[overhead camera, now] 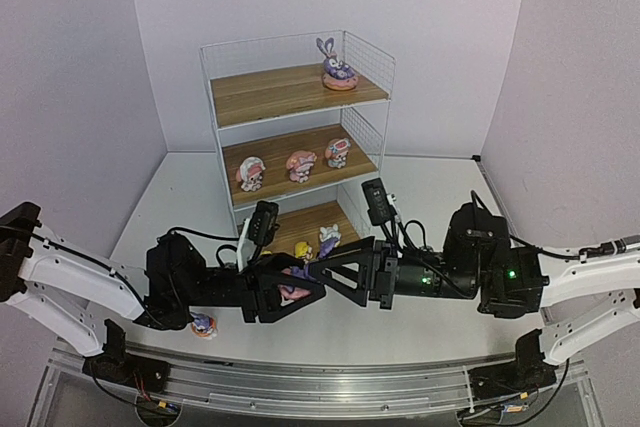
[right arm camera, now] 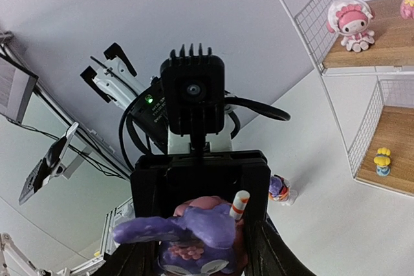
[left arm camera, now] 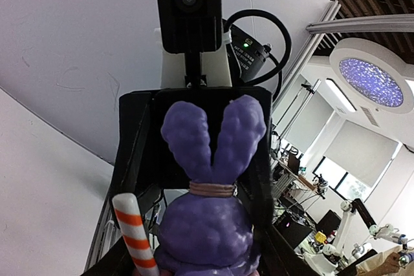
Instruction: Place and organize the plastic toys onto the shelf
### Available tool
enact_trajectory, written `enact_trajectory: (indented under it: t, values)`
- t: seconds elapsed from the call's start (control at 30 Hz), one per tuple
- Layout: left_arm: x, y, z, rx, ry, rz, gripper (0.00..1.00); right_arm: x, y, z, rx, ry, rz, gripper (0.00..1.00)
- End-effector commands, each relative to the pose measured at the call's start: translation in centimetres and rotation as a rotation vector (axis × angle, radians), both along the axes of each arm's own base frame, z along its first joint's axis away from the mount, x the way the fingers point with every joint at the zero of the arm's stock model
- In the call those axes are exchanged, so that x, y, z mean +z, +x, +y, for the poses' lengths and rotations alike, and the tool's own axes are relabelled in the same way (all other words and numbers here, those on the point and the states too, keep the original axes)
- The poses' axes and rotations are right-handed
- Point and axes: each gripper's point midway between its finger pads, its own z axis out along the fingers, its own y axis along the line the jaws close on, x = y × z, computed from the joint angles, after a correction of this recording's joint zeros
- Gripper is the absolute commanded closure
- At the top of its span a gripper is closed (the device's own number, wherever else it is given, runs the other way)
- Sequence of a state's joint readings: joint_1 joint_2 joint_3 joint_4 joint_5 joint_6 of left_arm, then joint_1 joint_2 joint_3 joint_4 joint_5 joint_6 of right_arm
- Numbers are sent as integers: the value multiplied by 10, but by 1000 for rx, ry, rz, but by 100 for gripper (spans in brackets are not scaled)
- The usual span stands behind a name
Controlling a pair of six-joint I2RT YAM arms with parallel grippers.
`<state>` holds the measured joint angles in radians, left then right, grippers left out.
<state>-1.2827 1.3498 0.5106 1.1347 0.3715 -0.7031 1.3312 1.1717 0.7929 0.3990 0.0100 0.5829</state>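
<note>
One purple bunny [left arm camera: 207,224], between left end effector [overhead camera: 305,290] and right end effector [overhead camera: 318,269], shelf [overhead camera: 270,93] behind.

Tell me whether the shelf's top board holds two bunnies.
No, the shelf holds only one purple bunny on its top board.

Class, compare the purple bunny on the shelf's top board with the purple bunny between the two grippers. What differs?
The shelf bunny stands free at the right end of the top board; the held bunny sits between the left gripper and right gripper, in front of the shelf. The shelf bunny shows whole from above; the held bunny is partly hidden by them. Both are purple with long ears.
</note>
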Motion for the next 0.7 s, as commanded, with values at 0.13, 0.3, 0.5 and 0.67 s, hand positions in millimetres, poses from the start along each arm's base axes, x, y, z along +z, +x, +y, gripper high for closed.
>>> enact_trajectory:
  t: [0.13, 0.3, 0.5, 0.67]
  values:
    - [33, 0, 0, 5, -95, -52, 100, 19, 11, 4, -67, 49, 8, 61]
    - [31, 2, -4, 10, -83, -52, 100, 21, 7, 10, -34, 47, 5, 67]
    - [30, 0, -8, -3, -74, -62, 100, 18, 5, 13, -16, 41, 13, 69]
    - [30, -1, -7, -10, -66, -67, 100, 21, -5, 15, 44, 38, -3, 57]
